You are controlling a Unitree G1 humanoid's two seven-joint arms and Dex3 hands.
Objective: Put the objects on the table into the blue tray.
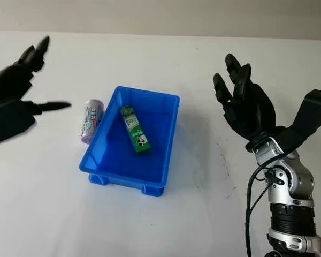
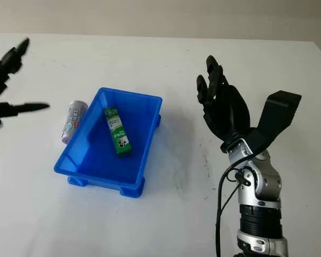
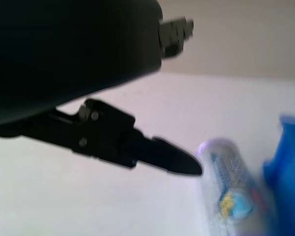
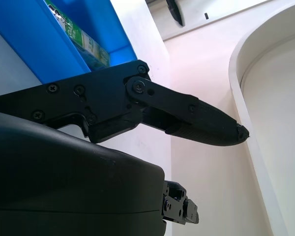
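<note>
1. Blue tray (image 1: 104,158): open plastic bin near the middle of the white desk (image 1: 43,214), long axis running away from the robot.
2. Green box (image 1: 135,129): slim carton lying flat on the tray floor. Already stowed.
3. Lavender can (image 1: 91,120): small printed cylinder lying on its side on the desk, just beside the tray's left wall and parallel to it; whether it touches the wall cannot be told. The one item left outside.
4. Handling, judged: the can is likely light, rigid and smooth, and apt to roll when nudged. Best taken across its middle, fingers on opposite curved sides, approaching from above, since the tray wall crowds one flank.
5. Left hand (image 1: 13,93): open, holding nothing, raised over the desk left of the can, one finger (image 3: 174,160) pointing toward it.
6. Right hand (image 1: 246,104): open, empty, held up well right of the tray.
</note>
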